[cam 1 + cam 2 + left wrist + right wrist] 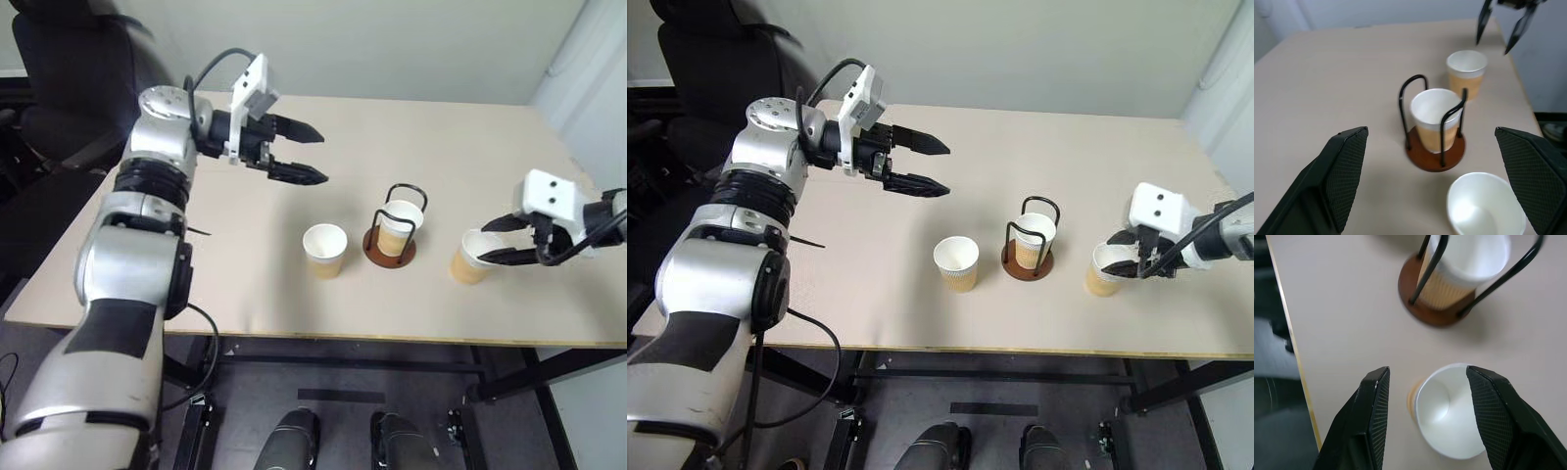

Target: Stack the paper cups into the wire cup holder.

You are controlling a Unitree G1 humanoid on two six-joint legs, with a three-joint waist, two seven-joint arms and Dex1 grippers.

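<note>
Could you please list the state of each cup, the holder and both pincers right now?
Cup in the holder: upright, seated between the wire loops.
Middle cup: upright on the table, free, empty.
Right-hand cup: upright on the table, below the right pincer's fingers; not gripped.
Wire holder: upright, holding one cup.
Left pincer: open, empty, above the table.
Right pincer: fingers above the right-hand cup.
</note>
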